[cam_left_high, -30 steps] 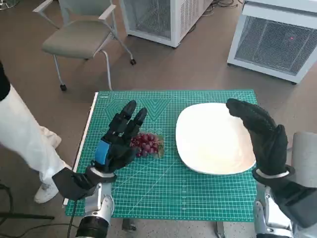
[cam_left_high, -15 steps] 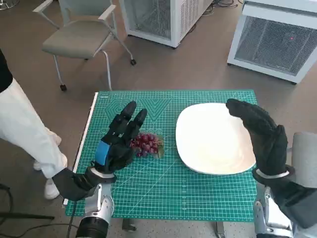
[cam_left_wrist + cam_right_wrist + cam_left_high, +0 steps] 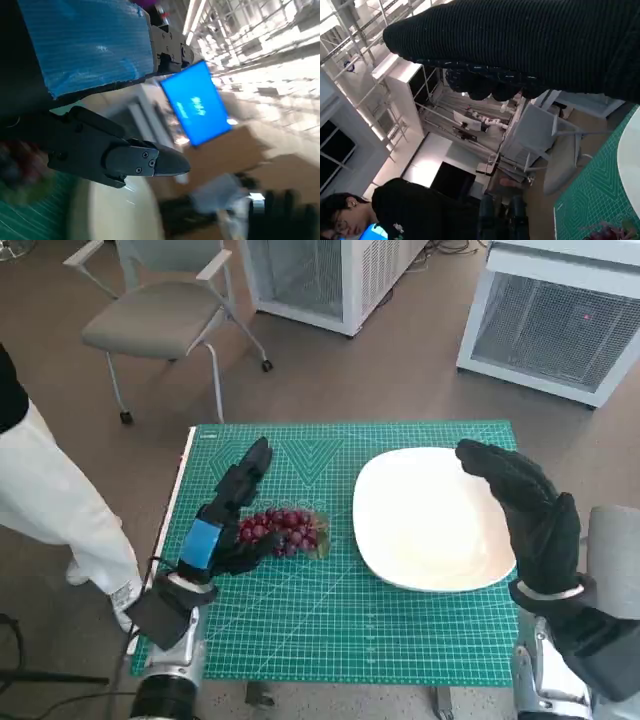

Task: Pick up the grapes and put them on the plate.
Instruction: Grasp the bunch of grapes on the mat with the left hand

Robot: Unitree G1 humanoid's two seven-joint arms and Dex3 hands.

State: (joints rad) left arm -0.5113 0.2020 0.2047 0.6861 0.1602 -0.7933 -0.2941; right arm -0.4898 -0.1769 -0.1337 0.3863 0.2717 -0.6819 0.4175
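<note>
the green cutting mat (image 3: 340, 630) covers the small table in the head view, with a grey chair (image 3: 160, 315) and white cabinets (image 3: 560, 320) on the floor beyond it. a person in white trousers (image 3: 50, 510) stands off the mat's left edge; the right wrist view alone shows a person in a dark top (image 3: 415, 210) bent forward. the white plate (image 3: 430, 520) lies on the mat's right half with nothing on it. the right hand (image 3: 525, 510) hovers over the plate's right rim, fingers extended and holding nothing. the left hand (image 3: 225, 520) hovers beside the grapes (image 3: 285, 530), fingers stretched out, thumb not touching the bunch, not closed on it. the grapes sit on the mat just left of the plate. the left wrist view shows only a red blur of them.
</note>
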